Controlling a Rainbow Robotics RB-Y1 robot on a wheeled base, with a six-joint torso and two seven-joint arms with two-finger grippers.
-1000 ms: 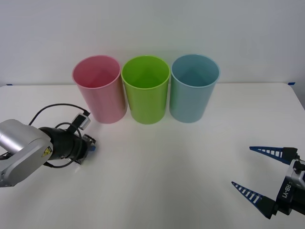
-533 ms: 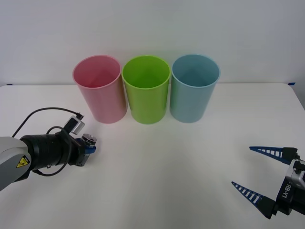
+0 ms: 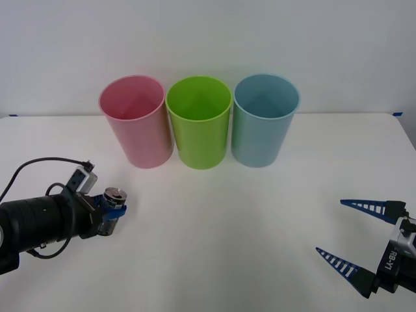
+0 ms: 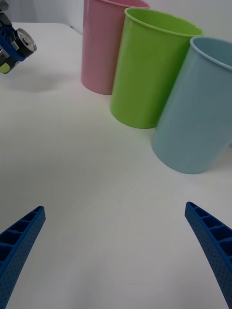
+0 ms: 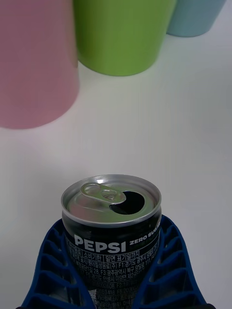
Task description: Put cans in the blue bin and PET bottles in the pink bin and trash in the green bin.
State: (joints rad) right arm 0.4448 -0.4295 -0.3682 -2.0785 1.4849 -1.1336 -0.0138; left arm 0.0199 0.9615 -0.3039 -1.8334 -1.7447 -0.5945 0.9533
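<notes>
Between the left claw's [image 3: 112, 211] closed fingers, the black can [image 3: 114, 203].

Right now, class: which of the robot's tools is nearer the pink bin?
Left. The left tool, holding the can, sits just before the pink bin; the right tool waits far across.

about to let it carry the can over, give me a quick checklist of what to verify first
1. Grip: left gripper has its blue fingers closed around the can: ok.
2. Can is off the table: ok.
3. Can contents: the tab is open, and whether liquid is left inside: cannot tell.
4. Target: blue bin stands upright, mouth open, at the right end of the row: ok.
5. Path: the pink bin and the green bin stand behind the line from the can to the blue bin, but the carry must go over the blue bin's rim: not ok for a straight low move.
6. Right gripper is open, at the table's near right, apart from the bins: ok.
</notes>
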